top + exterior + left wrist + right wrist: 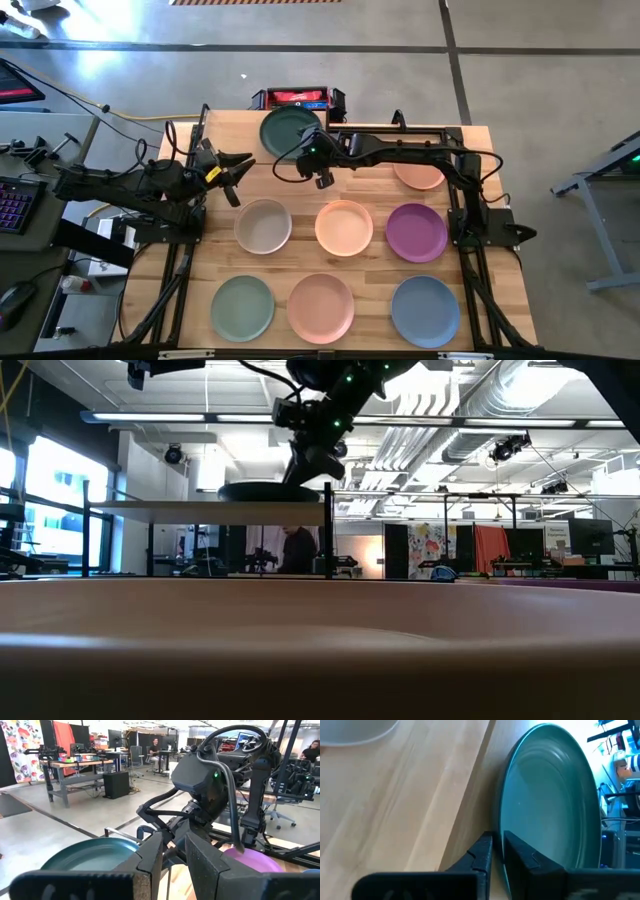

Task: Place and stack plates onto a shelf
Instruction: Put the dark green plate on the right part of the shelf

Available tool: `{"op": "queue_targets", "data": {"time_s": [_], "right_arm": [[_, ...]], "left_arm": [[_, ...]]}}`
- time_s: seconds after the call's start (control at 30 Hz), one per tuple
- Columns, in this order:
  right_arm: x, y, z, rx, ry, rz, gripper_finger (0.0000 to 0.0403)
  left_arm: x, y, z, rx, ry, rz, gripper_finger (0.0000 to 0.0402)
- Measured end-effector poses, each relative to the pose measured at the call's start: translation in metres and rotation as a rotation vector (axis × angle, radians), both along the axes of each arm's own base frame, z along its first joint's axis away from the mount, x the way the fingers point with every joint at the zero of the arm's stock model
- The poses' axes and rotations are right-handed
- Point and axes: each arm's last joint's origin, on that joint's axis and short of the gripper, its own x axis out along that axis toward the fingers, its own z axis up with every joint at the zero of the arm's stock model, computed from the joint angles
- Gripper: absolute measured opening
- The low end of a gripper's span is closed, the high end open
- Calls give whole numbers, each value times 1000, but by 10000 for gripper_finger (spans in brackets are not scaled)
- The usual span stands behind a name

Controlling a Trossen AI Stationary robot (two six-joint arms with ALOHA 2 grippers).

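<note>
A teal plate (287, 131) lies flat on the shelf (210, 512), a light-wood board on black legs at the table's far edge. My right gripper (318, 170) reaches in from the right and is shut on that plate (550, 795); the low view shows it coming down onto the plate (262, 490). My left gripper (237, 176) hovers open to the plate's left and near side, touching nothing. A beige plate (263, 225), a peach one (344, 227) and a purple one (416, 232) sit on the tabletop. My right gripper pinches the teal plate's rim (501, 847) between its two fingers, on the side facing the table's near right. One finger (527, 860) lies over the inner face and the other (479, 855) outside the rim. It comes from above, slanting. The plate rests on the shelf.
The near row holds a sage green plate (242, 307), a pink one (320, 307) and a blue one (425, 310). Another peach plate (420, 177) lies partly under the right arm. A red box (297, 98) stands behind the shelf. People sit in the room beyond.
</note>
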Motion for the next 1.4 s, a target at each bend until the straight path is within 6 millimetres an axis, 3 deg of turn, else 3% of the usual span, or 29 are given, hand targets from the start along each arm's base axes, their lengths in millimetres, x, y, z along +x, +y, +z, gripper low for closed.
{"op": "queue_targets", "data": {"time_s": [0.6,1.17,1.4], "right_arm": [[-3,7,-2,-23,50,-40,26],[-12,26,19,-45,27,-53,26],[-13,13,17,-13,13,-109,26]], "left_arm": [[0,0,0,1,1,0,74],[0,0,-1,4,15,0,74],[0,0,-2,11,26,0,74]]}}
